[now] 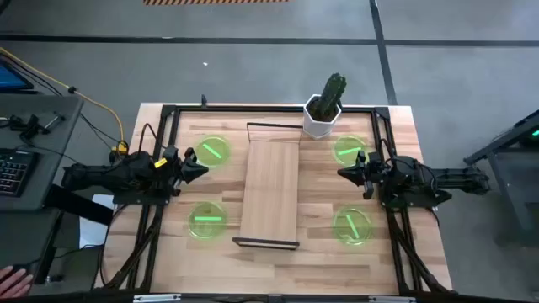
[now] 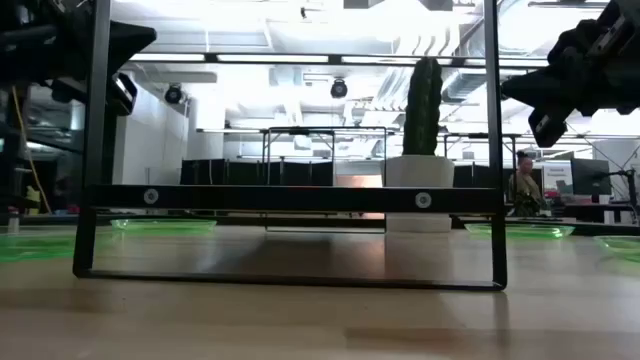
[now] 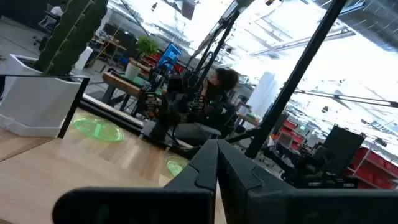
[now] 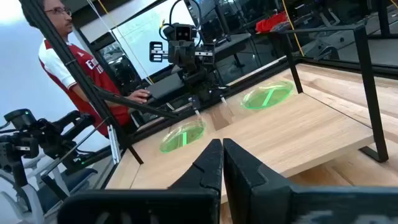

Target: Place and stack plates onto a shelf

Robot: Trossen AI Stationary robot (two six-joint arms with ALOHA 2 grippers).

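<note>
Four green plates lie flat on the tabletop, two on each side of the shelf: far left, near left, far right, near right. The shelf stands on its black end frames in the table's middle, and its board is bare. My left gripper hovers shut between the two left plates, pointing at the shelf. My right gripper hovers shut between the two right plates, facing it. The right wrist view shows the left plates beyond my shut fingers.
A cactus in a white pot stands at the shelf's far end. A black frame rail runs around the table's edge. A person in a red shirt stands beyond the table's left side, and a hand shows near the left edge.
</note>
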